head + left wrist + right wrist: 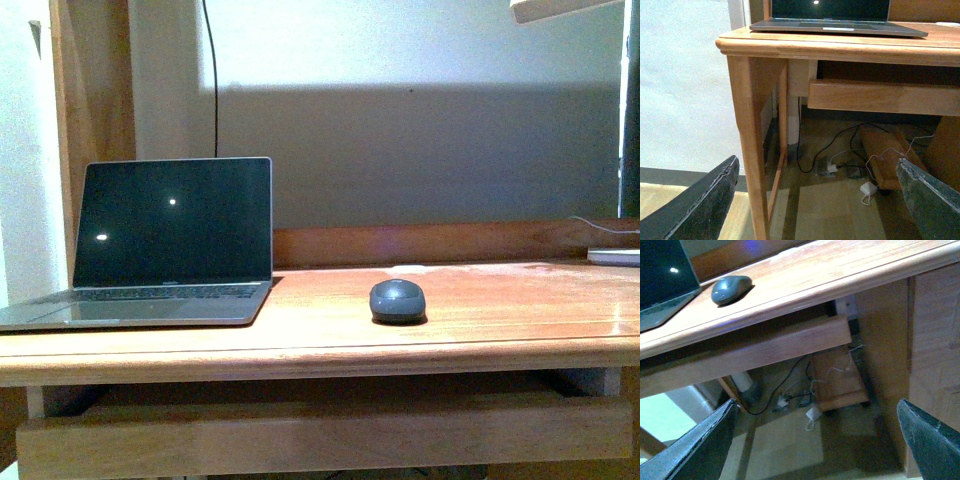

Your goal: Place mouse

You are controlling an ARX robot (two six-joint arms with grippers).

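In the front view the mouse (pixel 398 300) sits on the wooden desk (pixel 480 330), a little right of the frame's centre, resting flat on the desktop and apart from everything else. The open laptop (pixel 170 245) stands at the left of the frame with its screen dark — the mouse lies just beyond its right front corner with a strip of bare wood between them. A thin white object (pixel 614 256) lies at the far right edge of the desk, well apart from the mouse. Neither arm shows in this view.

In the right wrist view the mouse (pixel 731 289) appears in the upper left of the frame, on the desktop next to the laptop's corner (pixel 662 280). The right gripper (pixel 820 440) hangs below the level of the desk edge, its two dark fingers (pixel 700 445) spread wide at the bottom corners of the frame with nothing between them — the mouse is well above and away from it, not touched.

In the left wrist view the left gripper (pixel 820 200) is likewise spread apart and empty, low in front of the desk's leg (pixel 747 145), with cables (pixel 840 160) on the floor beyond. The laptop's front edge (pixel 840 27) shows along the top of the frame; the mouse is not visible here.
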